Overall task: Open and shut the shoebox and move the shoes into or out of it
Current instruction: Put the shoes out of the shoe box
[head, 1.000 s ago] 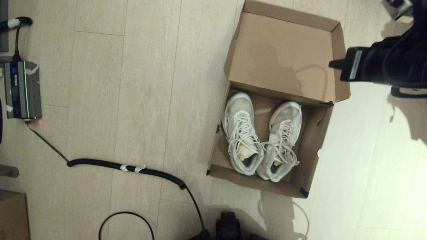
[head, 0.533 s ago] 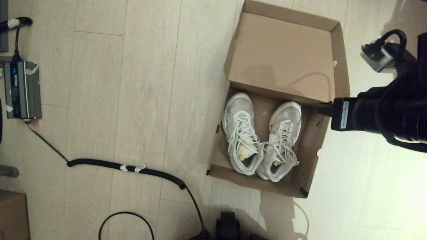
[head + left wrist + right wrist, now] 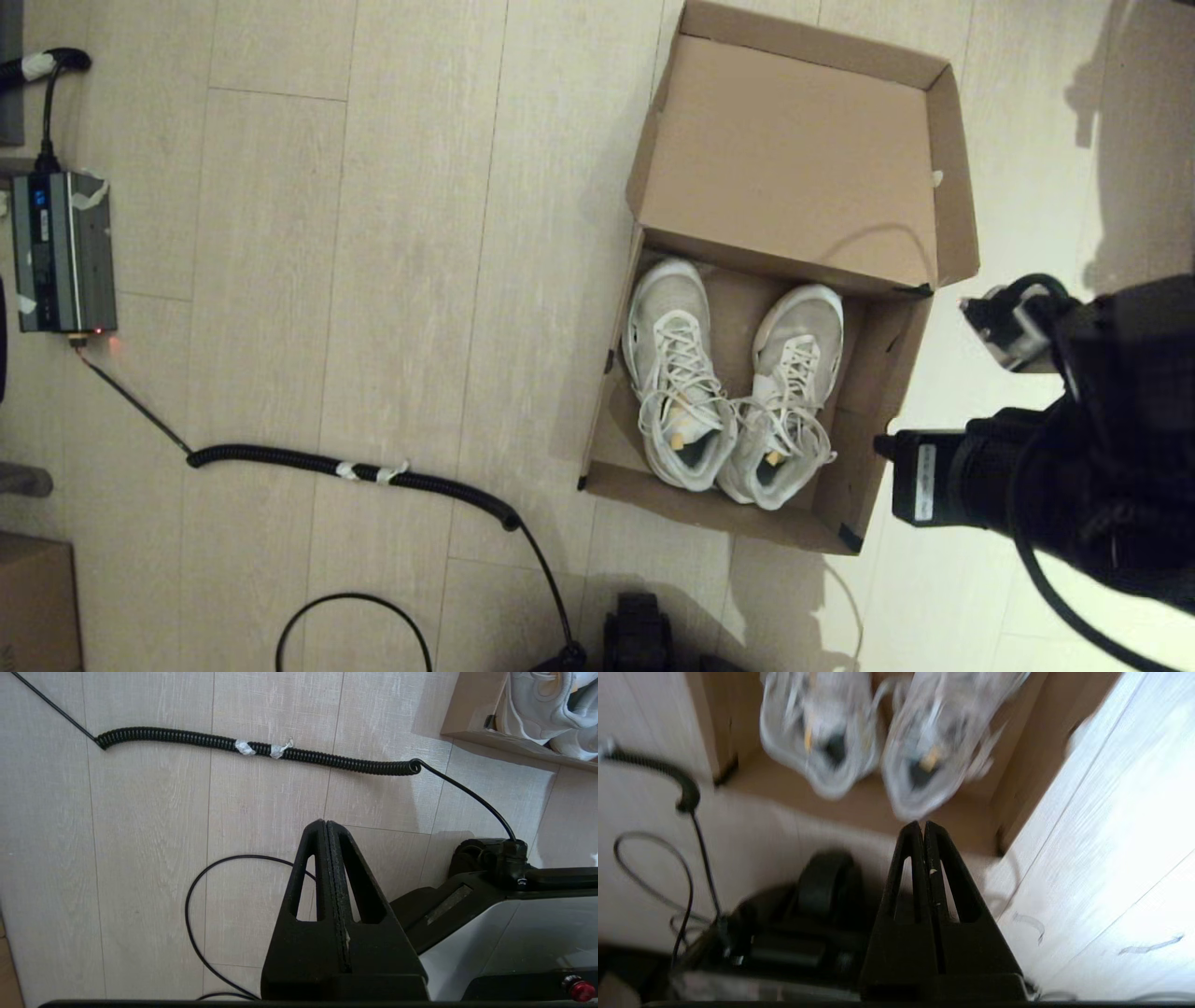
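shoes (image 3: 728, 392) side by side in shoebox (image 3: 887, 392), cable (image 3: 355, 467) left

One shoebox (image 3: 803, 159), open, holding two white sneakers (image 3: 733, 383). One coiled black cable (image 3: 355, 467), one thin black cable loop (image 3: 308, 616), one grey power unit (image 3: 61, 252). One darker carton (image 3: 33, 607), near left corner.

Pale wood-look floor planks (image 3: 411, 280) fill the frame, seams running mostly top to bottom. Bright light washes the lower right, dimmer toward the left. A grey power unit (image 3: 62, 250) sits at the left edge, a coiled black cable (image 3: 355, 469) crossing lower left. A brown carton corner (image 3: 35, 602) shows bottom left.
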Controlling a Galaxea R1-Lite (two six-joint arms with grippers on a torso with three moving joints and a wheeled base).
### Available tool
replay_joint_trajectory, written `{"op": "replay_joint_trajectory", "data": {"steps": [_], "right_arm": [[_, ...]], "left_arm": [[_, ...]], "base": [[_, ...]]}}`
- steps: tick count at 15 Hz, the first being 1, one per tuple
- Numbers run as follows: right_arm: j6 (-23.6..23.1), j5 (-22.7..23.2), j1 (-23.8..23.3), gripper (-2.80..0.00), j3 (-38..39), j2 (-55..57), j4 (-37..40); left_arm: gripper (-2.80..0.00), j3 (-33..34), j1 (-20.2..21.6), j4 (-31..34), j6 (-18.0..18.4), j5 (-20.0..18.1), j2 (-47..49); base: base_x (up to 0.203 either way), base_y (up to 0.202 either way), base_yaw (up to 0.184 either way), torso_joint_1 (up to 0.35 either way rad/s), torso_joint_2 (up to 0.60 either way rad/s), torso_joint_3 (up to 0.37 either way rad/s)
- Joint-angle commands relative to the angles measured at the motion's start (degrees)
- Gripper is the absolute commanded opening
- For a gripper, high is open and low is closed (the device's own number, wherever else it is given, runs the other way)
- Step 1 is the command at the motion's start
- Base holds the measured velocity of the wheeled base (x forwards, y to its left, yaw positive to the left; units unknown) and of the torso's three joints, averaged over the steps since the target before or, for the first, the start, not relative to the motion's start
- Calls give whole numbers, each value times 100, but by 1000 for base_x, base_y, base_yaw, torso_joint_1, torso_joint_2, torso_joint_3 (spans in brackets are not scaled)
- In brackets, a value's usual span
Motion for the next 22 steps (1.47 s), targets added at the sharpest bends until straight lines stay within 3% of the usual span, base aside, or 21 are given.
{"op": "replay_joint_trajectory", "data": {"steps": [1, 5, 6, 7, 9, 12, 16, 22], "right_arm": [[229, -63, 247, -280, 227, 297, -25], [690, -422, 444, -280, 379, 1314, -664], [723, -463, 482, -85, 393, 1536, -864], [749, -491, 566, 0, 386, 1749, -1018], [748, -547, 648, 0, 250, 2115, -1245], [727, -1030, 664, 0, -8, 2573, -1307], [773, -1119, 638, 0, -34, 2883, -1385], [511, -1923, 510, 0, -83, 3641, -2735]], "left_arm": [[-280, 0, -1, 2, -2, 2, 26], [-280, 0, -1, -6, -2, 2, 26], [-280, 0, -1, 1, -2, 2, 26], [-280, 0, -1, 2, -2, 2, 26], [-280, 0, -1, 2, -2, 2, 26], [-280, 0, -1, 1, -3, 2, 26], [-280, 0, -1, 2, -2, 2, 26], [-280, 0, -1, 2, -2, 2, 26]], "base": [[0, 0, 0, 0, 0, 0], [0, 0, 0, 0, 0, 0], [0, 0, 0, 0, 0, 0], [0, 0, 0, 0, 0, 0], [0, 0, 0, 0, 0, 0], [0, 0, 0, 0, 0, 0], [0, 0, 0, 0, 0, 0], [0, 0, 0, 0, 0, 0]]}}
